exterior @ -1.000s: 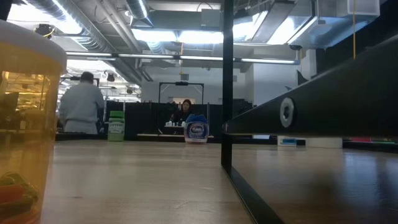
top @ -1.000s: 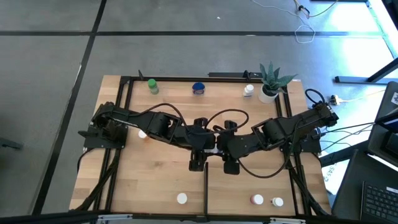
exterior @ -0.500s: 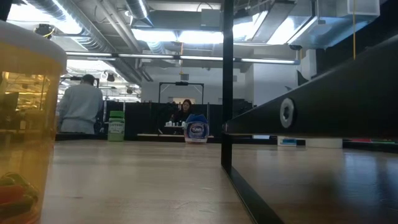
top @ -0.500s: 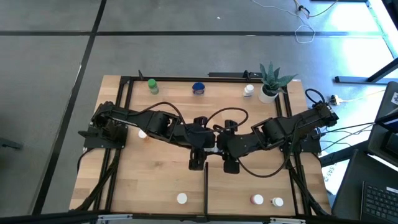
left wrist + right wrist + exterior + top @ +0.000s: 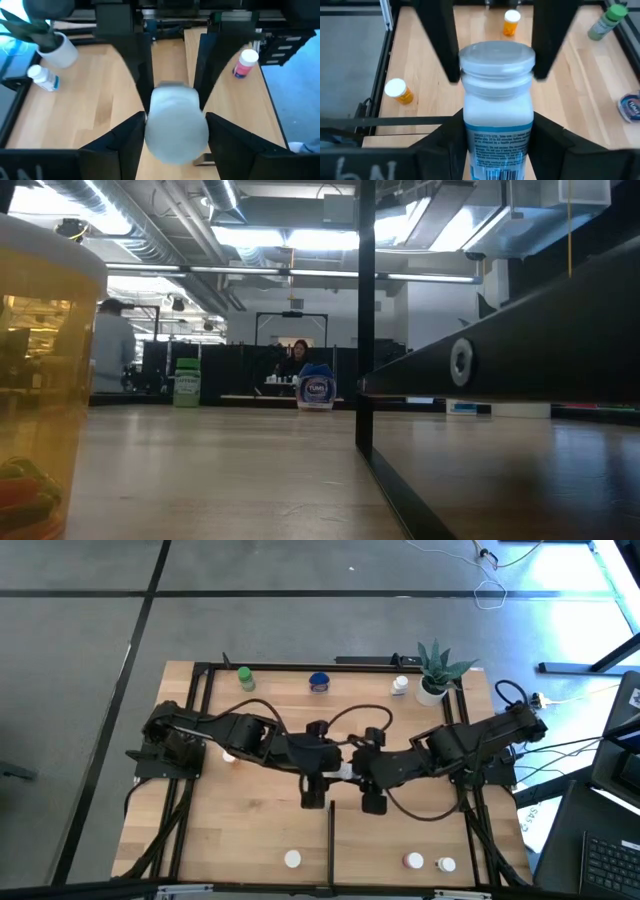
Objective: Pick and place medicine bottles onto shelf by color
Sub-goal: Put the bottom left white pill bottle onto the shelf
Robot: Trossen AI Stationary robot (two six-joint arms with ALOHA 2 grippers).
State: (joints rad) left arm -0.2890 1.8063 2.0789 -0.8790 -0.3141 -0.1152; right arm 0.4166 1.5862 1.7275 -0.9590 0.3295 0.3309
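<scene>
Right tool clamps white bottle.

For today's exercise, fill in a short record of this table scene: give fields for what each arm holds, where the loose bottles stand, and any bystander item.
Left gripper: jaws part open, holding nothing
Right gripper: jaws shut on a white labelled bottle
Far edge: green bottle, blue bottle, small white bottle
Near edge: white-capped bottle, pink bottle, another white-capped one
Bystander item: potted plant
</scene>
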